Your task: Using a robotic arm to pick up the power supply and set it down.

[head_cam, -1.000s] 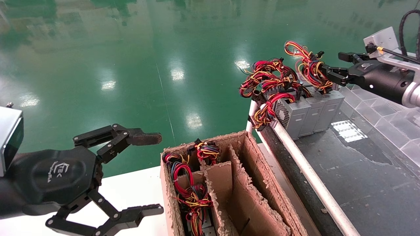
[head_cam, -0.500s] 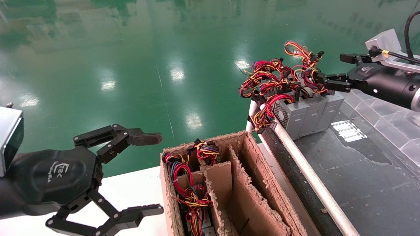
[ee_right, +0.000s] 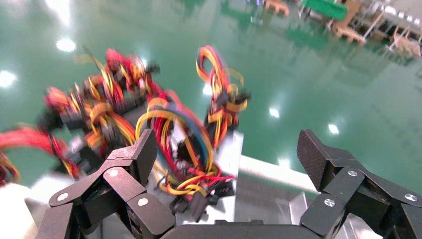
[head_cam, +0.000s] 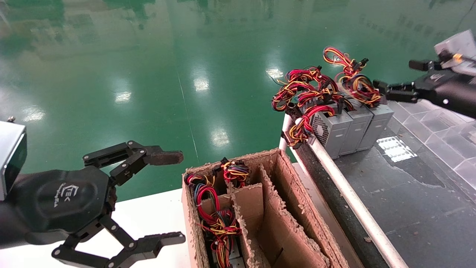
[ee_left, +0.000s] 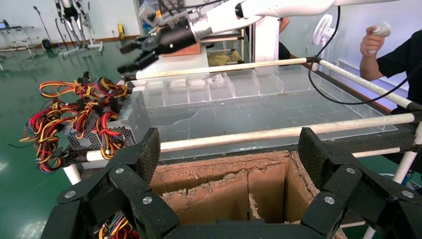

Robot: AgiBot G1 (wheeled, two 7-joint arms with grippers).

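Note:
The power supply [head_cam: 377, 123], a plain grey metal box, stands upright at the right end of a row of three on the dark belt. Its looped red, yellow and blue wires [head_cam: 359, 87] rise from its top. My right gripper [head_cam: 396, 76] hovers just right of those wires, open and holding nothing. In the right wrist view the box top [ee_right: 226, 164] and wire loop [ee_right: 179, 144] lie below the right gripper [ee_right: 230, 149], near one finger. My left gripper [head_cam: 173, 197] stays parked at the lower left, open and empty, above the cardboard box in the left wrist view [ee_left: 229, 149].
A divided cardboard box [head_cam: 293, 186] stands at centre front; its left compartments hold wired units. A white rail [head_cam: 346, 190] edges the belt. The row's left box [head_cam: 331, 132] has a mesh vent face. Clear trays [head_cam: 427, 123] lie beyond the belt, at the right.
My right gripper has drawn back to the right, away from the wire bundle it was among. The wires have settled lower over the box. The left arm has not moved.

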